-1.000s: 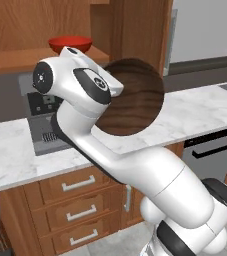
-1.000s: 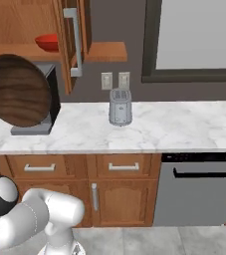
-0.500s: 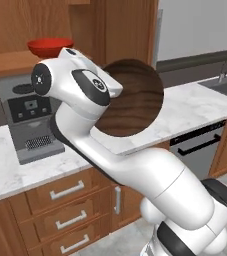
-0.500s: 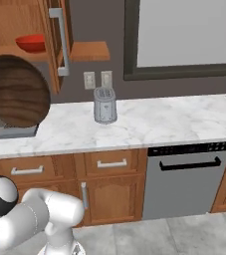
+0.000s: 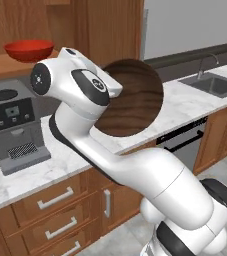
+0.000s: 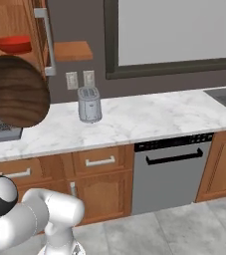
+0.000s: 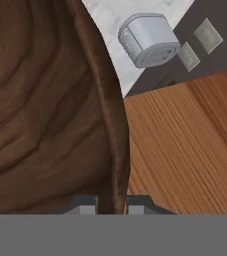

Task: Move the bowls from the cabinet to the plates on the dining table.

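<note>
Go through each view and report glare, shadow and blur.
Left base view: soft sheen on the red bowl, no hard glare; the wooden bowl looks matte. Right base view: evenly lit, toaster casts a faint shadow. Hand view: the wooden bowl's rim is close and slightly soft, grain still readable.

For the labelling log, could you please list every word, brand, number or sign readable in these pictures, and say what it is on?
No readable text in any view.
The coffee machine has a small display panel, too blurred to read.
The toaster, dishwasher and wood-grain bowl show no markings.
</note>
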{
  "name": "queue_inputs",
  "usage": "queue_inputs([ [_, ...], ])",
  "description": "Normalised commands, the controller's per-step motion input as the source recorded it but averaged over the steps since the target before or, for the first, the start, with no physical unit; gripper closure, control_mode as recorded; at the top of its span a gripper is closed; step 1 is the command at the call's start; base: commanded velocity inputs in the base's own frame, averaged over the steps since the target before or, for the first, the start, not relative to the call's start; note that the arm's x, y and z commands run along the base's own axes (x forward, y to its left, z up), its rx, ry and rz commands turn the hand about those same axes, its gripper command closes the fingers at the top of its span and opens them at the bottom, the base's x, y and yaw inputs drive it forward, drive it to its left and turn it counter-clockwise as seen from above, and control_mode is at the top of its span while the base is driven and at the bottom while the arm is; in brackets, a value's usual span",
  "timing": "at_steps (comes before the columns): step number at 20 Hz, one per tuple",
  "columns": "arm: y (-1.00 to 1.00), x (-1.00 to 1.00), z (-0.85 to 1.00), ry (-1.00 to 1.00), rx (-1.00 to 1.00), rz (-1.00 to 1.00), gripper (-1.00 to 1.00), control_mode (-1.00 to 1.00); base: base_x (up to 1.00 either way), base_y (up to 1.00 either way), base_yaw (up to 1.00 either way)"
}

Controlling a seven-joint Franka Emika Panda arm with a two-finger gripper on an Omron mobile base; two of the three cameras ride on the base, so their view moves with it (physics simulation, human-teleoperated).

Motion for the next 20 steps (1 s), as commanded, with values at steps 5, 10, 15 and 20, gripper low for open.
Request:
queue_inputs([
  [5,0.00,0.00,0.00,0.00,0.00,0.00,1.00,1.00,0.00,0.00,-0.25],
  [10,0.00,0.00,0.00,0.00,0.00,0.00,1.00,1.00,0.00,0.00,-0.25],
  [15,0.00,0.00,0.00,0.00,0.00,0.00,1.00,1.00,0.00,0.00,-0.25],
  [20,0.00,0.00,0.00,0.00,0.00,0.00,1.00,1.00,0.00,0.00,-0.25],
])
